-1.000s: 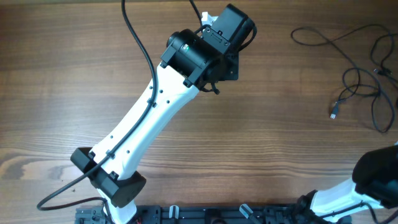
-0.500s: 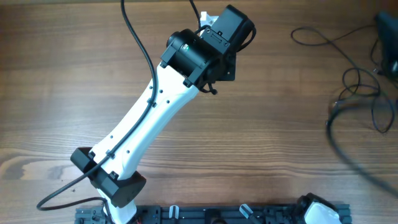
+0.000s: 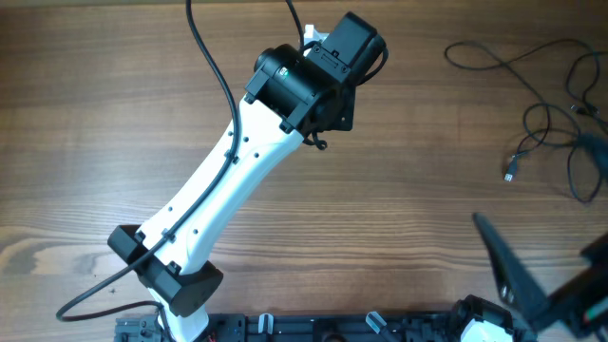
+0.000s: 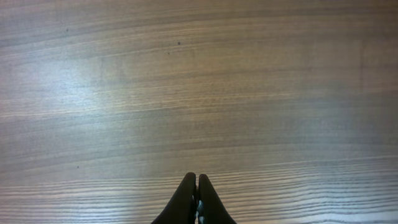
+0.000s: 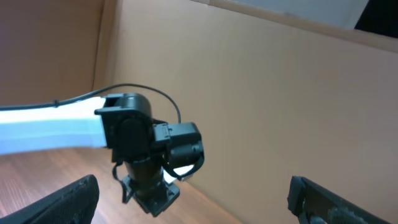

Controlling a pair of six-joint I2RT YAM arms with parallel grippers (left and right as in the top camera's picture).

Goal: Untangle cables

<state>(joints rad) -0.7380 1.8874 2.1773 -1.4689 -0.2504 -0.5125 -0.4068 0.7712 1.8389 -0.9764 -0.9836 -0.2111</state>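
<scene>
1. Progress, as a judgement: hardly begun, with the thin black flexible cables (image 3: 544,123) lying in loose crossing loops on the brown wood-grain tabletop (image 3: 427,190), at the upper right of the overhead view and running off its right edge
2. Touched by neither arm, and well apart from both sets of fingers
3. Left fingers (image 4: 189,198): clenched tip to tip with nothing between, over bare wood in the left wrist view; carried by the white and black left arm (image 3: 228,180), stretched to the upper middle of the overhead view, far from the loops
4. Right fingers (image 5: 71,199): spread wide at the lower corners of the right wrist view, grasping nothing, facing the left arm and a plain tan wall (image 5: 280,93) rather than the cords; in the overhead view only a dark blur at the lower right
5. Left to do, by judgement: all of it, meaning reaching the loops, taking hold, drawing the cords apart and laying them out separately
6. Count: two arms, two pairs of fingers, one tangle; number of separate cords in it impossible to tell from the crossings; one small plug end (image 3: 510,174) plainly visible at the tangle's lower left, others not made out
</scene>
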